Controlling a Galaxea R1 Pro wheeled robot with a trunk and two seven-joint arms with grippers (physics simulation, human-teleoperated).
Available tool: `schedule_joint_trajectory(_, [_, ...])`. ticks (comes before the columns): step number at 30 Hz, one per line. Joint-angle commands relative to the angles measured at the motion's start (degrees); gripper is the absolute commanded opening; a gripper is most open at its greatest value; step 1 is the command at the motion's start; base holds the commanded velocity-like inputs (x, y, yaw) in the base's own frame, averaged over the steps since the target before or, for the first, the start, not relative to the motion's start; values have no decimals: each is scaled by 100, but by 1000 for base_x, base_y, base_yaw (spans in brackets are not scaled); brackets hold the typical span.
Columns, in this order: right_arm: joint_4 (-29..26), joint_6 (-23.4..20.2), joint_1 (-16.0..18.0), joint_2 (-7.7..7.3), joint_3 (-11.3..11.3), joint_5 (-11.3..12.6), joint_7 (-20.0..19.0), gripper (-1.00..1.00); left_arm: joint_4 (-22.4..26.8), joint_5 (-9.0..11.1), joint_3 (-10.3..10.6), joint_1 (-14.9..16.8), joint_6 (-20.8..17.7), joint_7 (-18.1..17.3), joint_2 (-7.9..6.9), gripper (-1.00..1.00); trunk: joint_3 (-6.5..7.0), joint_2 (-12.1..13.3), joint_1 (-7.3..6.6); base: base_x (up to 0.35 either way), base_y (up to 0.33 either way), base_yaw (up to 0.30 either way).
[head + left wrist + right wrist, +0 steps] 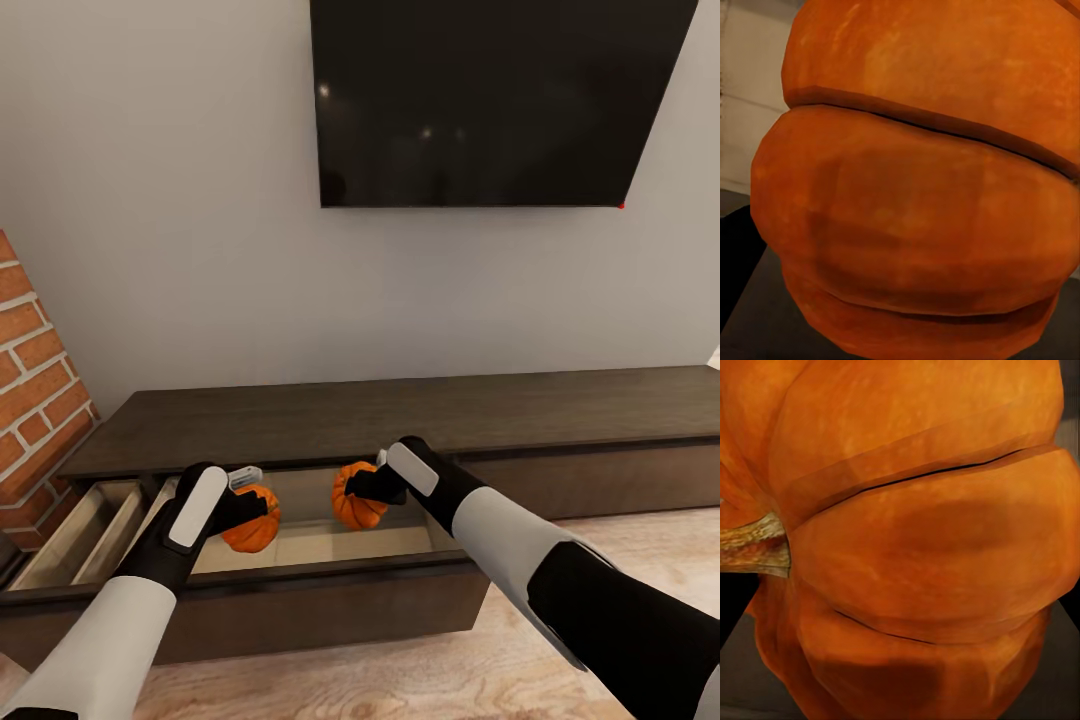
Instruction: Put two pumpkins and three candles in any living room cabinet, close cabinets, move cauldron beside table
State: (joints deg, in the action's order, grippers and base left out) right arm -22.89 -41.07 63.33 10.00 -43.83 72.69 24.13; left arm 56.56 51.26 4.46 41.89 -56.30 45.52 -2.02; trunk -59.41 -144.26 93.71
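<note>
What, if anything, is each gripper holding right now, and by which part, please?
Each appears to hold a pumpkin over the open cabinet drawer: left gripper on the left pumpkin, right gripper on the right pumpkin. Both grip the ribbed body; exact contact is hidden.

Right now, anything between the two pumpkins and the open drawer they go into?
Nothing visible. Left pumpkin and right pumpkin hang in the grippers over the open drawer of the cabinet, with bare drawer floor showing beside them.

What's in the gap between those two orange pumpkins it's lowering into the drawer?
Nothing. In the head view, only the open drawer's pale floor shows between the left pumpkin and the right pumpkin.
</note>
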Motion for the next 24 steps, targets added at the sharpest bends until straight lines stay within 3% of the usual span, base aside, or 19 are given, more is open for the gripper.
schedule_joint_trajectory(1, [-2,12,0,0,-55,54,47,-100,7,62,22,3,-4,66,-11,-100,-6,-3,-1,0,0,0])
schedule_joint_trajectory(9, [22,184,-13,0,-249,59,43,-100,13,50,30,0,-4,56,-4,-100,-6,-3,-1,0,0,0])
schedule_joint_trajectory(19, [137,203,-13,0,-265,42,47,-100,13,39,29,2,2,47,-12,-100,-227,-16,24,0,0,0])
schedule_joint_trajectory(24, [217,236,-14,0,-382,37,47,-100,60,34,29,1,5,30,-11,-100,-338,-23,37,0,0,0])
